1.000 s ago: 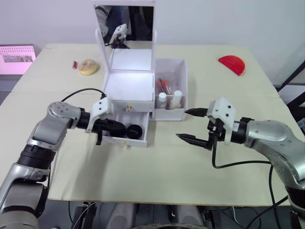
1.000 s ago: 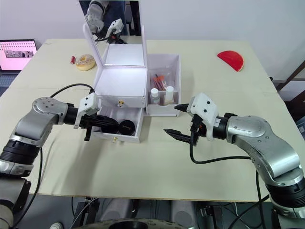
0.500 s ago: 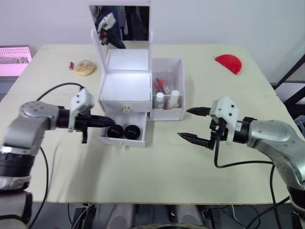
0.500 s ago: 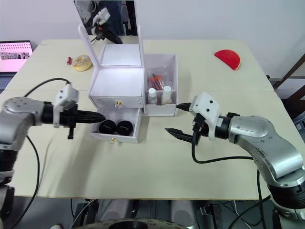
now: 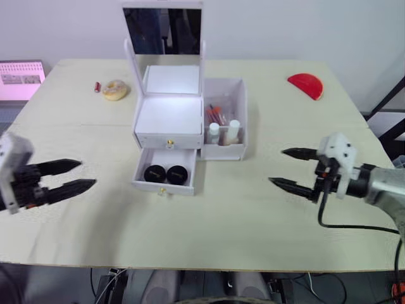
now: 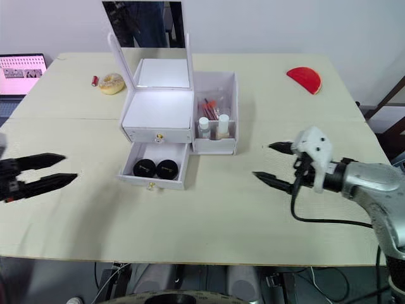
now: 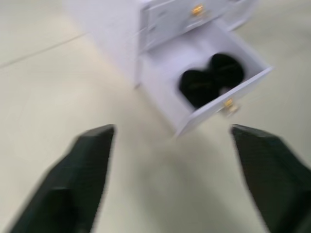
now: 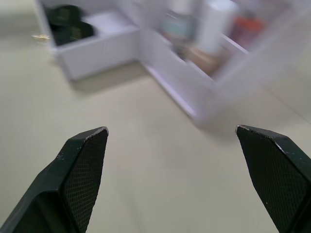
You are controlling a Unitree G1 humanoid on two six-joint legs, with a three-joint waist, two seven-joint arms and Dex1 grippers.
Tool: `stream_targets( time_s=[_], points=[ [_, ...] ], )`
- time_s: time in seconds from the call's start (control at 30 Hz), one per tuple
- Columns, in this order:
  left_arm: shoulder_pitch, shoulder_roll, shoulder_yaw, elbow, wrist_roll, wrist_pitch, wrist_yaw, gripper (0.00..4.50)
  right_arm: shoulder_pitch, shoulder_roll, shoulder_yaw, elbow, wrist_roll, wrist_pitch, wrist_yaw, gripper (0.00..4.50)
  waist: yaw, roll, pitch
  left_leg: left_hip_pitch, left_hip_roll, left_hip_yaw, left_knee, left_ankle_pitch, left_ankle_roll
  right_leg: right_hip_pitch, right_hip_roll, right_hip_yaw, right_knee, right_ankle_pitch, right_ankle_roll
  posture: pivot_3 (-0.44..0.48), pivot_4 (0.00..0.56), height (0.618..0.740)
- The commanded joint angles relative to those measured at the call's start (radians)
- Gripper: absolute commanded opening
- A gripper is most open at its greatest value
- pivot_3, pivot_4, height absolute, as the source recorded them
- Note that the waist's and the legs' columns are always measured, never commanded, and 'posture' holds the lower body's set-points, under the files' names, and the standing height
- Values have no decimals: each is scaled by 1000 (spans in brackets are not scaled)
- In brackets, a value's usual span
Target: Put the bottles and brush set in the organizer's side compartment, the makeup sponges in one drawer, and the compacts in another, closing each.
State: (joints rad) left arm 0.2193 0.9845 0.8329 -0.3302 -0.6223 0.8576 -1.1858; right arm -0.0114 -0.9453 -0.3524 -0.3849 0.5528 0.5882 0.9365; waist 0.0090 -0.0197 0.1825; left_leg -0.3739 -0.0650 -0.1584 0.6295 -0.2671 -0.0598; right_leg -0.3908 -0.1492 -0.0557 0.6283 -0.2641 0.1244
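Observation:
The white organizer point(image 5: 168, 117) stands mid-table with its mirror lid up. Its lower drawer point(image 5: 163, 184) is pulled out and holds two black compacts point(image 5: 154, 173) point(image 5: 176, 173), also seen in the left wrist view as compacts point(image 7: 199, 87). The upper drawer is shut. The side compartment point(image 5: 242, 107) holds two white-capped bottles point(image 5: 215, 132) point(image 5: 234, 130) and the brush set point(image 5: 217, 114). The makeup sponges are out of view. My left gripper point(image 5: 88, 173) is open and empty, well left of the drawer. My right gripper point(image 5: 276, 166) is open and empty, right of the organizer.
A doughnut-shaped object point(image 5: 116, 89) and a small red item point(image 5: 98, 86) lie at the back left. A red half-disc point(image 5: 306, 85) lies at the back right. A pink-screened device point(image 5: 22, 73) sits off the table's left edge.
My left gripper has pulled back from the open drawer to the far left and has opened. My right arm has drawn away to the right, still open. Both compacts now lie side by side in the drawer.

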Motion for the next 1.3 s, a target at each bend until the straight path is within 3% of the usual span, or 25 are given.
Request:
stream_targets(
  time_s=[0.03, 0.17, 0.33, 0.6, 0.87, 0.97, 1.17, 1.2, 1.3],
  points=[
    [69, -15, 130, 33, 27, -43, 4, 4445, 48, -34, -84, 122, -63, -113, 60, 4500, 3, 0, 0, 0, 0, 1, 0, 0, 0, 0, 0, 0, 0, -1, -2, 0, 150, 739],
    [135, -19, 172, 97, 50, -101, -5, 4445, 68, -53, -118, 284, -103, -225, 121, 4500, 4, 0, 0, 0, 3, 3, 1, 0, 0, 0, 0, 0, -1, -2, -3, 0, 150, 739],
    [146, -16, 164, 143, 52, -146, -1, 4445, 71, -51, -116, 341, -116, -290, 165, 4500, 2, 1, 0, 0, 11, 18, 1, 0, 0, 0, 0, 0, -1, -2, -3, 0, 150, 739],
    [137, -6, 111, 144, 59, -194, 10, 4445, 59, -30, -88, 257, -110, -268, 138, 4500, 2, 1, 0, -1, 11, 20, -1, 0, 0, 0, 0, 1, -5, 1, -7, 0, 150, 739],
    [140, -47, -120, -134, 2, -167, 52, 4445, -9, -29, -1, 38, -13, -92, 100, 4500, 4, 1, 0, -1, 11, 20, 0, 0, 0, 1, 0, 2, -7, 1, -7, 0, 150, 739],
    [105, -60, -262, -251, -16, -153, 100, 3566, -47, -29, 46, -43, 16, -37, 78, 4500, 5, 1, 0, -2, 11, 20, -1, 0, 0, 1, 0, 2, -8, 2, -7, 0, 150, 739],
    [-65, -81, -610, -266, 136, -220, 217, 422, -149, -7, 136, -136, 46, 31, 24, 4500, 5, 1, 0, -2, 10, 20, 0, 0, 0, 1, 1, 2, -9, 2, -6, 0, 150, 739],
    [-89, -89, -644, -263, 146, -221, 230, 124, -156, -2, 145, -143, 46, 36, 17, 4500, 5, 1, 0, -1, 11, 20, 0, 0, 0, 2, 1, 2, -9, 3, -6, 0, 150, 739],
    [-173, -98, -749, -242, 231, -226, 289, 124, -173, 17, 163, -169, 59, 58, -13, 4500, 5, 1, 0, -2, 10, 20, 0, 0, 0, 2, 1, 2, -9, 5, -3, 0, 150, 739]
  ],
)
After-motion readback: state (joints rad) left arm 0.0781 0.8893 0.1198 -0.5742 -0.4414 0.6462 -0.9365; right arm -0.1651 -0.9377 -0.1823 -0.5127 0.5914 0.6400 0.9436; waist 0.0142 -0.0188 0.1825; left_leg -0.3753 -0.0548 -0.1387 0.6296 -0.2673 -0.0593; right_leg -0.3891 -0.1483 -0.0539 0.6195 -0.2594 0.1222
